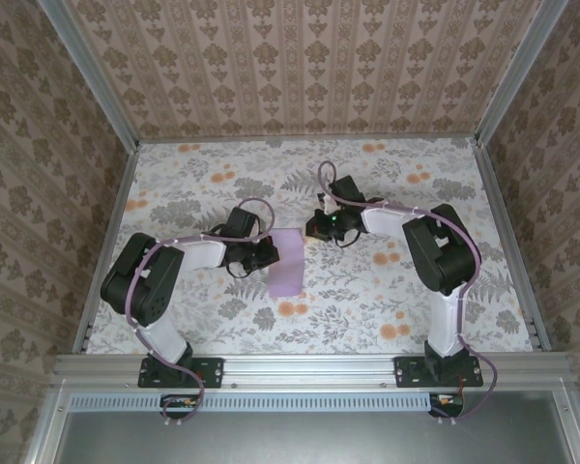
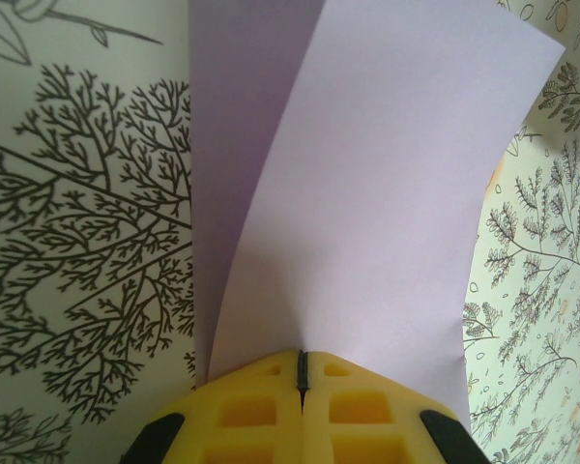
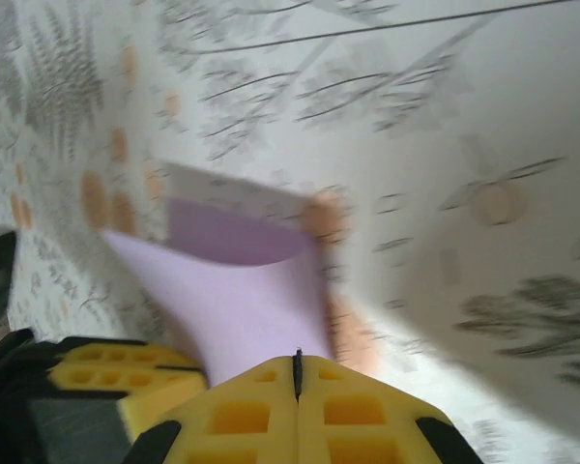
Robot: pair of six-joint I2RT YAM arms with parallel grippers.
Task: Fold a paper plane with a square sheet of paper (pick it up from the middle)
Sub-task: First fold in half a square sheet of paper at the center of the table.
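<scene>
Only the left gripper pinches the square sheet of paper [image 1: 288, 266], doubled over mid-tablecloth [image 1: 367, 290]; left gripper [image 1: 270, 257] at its 9 o'clock edge, right gripper [image 1: 311, 229] clear of it at 1 o'clock; probably keeping edges aligned for creasing.

FLORAL SET: A white tablecloth [image 1: 367, 290] printed with grey ferns and orange blossoms spreads across the middle of the top view. Beige wallpaper [image 1: 300, 58] with brown damask stripes lines the panels at the top and down both sides. Pale aluminium posts [image 1: 89, 72] slant in from the upper corners. A ribbed aluminium rail [image 1: 309, 367] crosses the lower part, above a dark grey panel [image 1: 309, 435] along the bottom edge. The left wrist view shows the tablecloth's grey branches sharp at left; the right wrist view shows them blurred.
</scene>
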